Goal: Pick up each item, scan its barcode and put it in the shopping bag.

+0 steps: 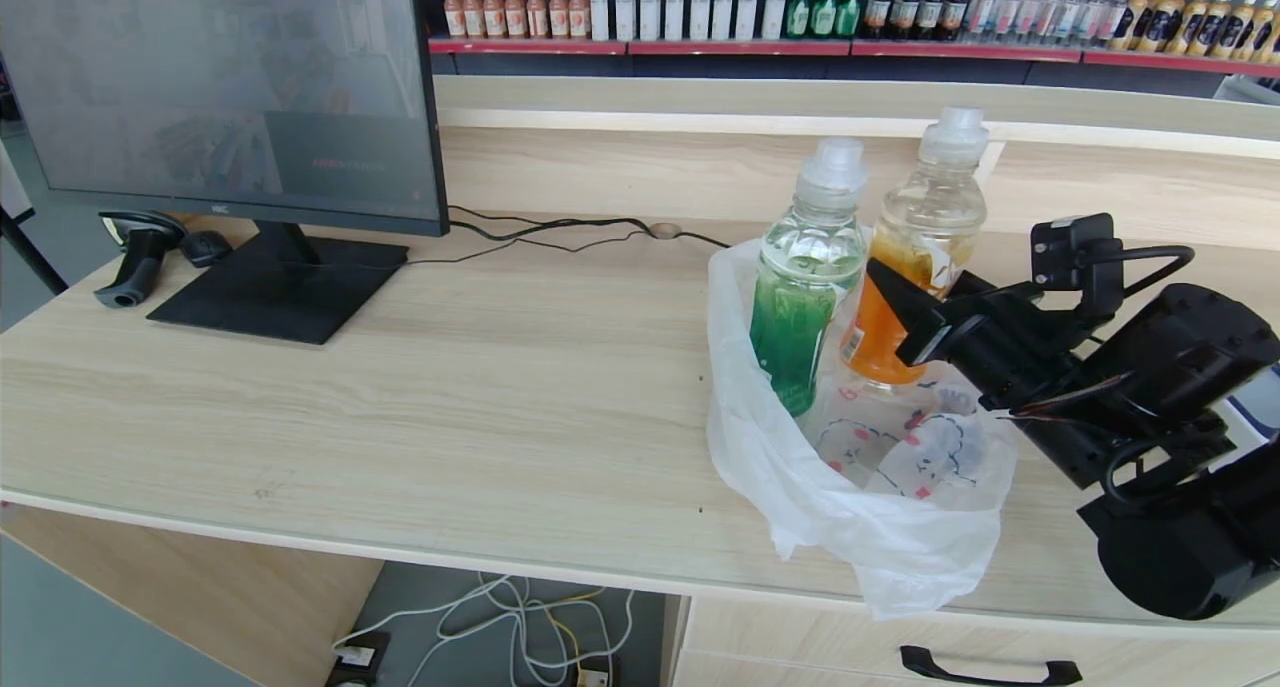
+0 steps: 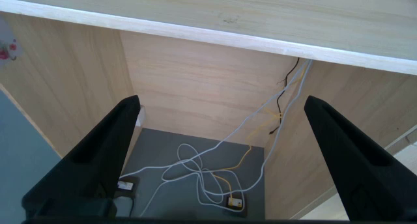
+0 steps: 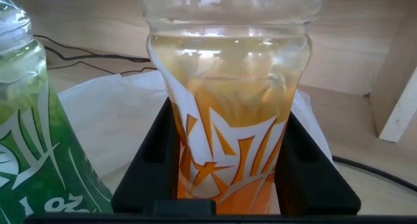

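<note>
Looks nearly finished: grips the orange bottle (image 1: pixel 880 352) in the clamped right gripper (image 3: pixel 228 120), upright inside the shopping bag (image 1: pixel 760 447) just beside the already bagged green bottle (image 1: pixel 795 317) — left gripper (image 2: pixel 223 103) spread open, empty, below the counter (image 1: pixel 400 387) edge — only release seemingly left.

You had two bottles before you, one green bottle (image 1: pixel 795 327) and one orange bottle (image 1: pixel 935 212), along with one bag (image 1: pixel 790 497), one monitor (image 1: pixel 220 87) and one scanner (image 1: pixel 135 257).
</note>
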Controlling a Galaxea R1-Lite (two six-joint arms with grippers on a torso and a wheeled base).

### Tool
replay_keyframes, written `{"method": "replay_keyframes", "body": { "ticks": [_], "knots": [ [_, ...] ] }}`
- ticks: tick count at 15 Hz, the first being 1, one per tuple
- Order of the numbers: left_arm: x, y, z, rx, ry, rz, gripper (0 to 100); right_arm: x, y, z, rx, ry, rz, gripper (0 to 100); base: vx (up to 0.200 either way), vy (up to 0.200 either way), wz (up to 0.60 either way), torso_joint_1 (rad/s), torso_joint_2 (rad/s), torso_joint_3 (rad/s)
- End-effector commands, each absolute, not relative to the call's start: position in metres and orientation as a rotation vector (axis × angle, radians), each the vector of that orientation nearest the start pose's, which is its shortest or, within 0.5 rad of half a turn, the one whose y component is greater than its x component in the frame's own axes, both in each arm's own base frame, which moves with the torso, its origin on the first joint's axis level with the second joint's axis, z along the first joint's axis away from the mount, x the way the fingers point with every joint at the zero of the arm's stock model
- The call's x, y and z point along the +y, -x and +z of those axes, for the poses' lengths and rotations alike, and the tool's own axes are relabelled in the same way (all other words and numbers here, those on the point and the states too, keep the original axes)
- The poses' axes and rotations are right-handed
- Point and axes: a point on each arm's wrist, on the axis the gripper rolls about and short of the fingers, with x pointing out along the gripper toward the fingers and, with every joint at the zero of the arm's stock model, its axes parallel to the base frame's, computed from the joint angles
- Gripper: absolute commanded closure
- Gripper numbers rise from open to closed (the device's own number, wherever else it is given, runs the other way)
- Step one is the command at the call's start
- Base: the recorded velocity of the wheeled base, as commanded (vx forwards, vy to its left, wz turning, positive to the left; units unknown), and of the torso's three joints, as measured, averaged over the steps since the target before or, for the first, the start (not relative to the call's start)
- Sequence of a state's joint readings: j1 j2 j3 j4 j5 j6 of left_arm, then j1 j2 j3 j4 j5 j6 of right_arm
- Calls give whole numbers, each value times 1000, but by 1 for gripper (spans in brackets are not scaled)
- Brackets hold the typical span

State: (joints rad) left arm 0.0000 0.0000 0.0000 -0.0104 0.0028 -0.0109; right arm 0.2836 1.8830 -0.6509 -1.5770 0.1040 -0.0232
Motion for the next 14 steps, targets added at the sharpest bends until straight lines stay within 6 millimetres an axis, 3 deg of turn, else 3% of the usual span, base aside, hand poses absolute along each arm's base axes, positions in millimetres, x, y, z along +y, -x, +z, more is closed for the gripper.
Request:
{"method": "replay_keyframes", "body": {
  "ticks": [1, 14],
  "knots": [
    [0, 23, 77, -11, 12, 3, 0, 91, -303, 173, -316, -6, 381, 100, 0, 0, 0, 0, 0, 0],
    [0, 23, 77, -11, 11, 3, 0, 87, -292, 169, -285, -13, 382, 100, 0, 0, 0, 0, 0, 0]
  ]
}}
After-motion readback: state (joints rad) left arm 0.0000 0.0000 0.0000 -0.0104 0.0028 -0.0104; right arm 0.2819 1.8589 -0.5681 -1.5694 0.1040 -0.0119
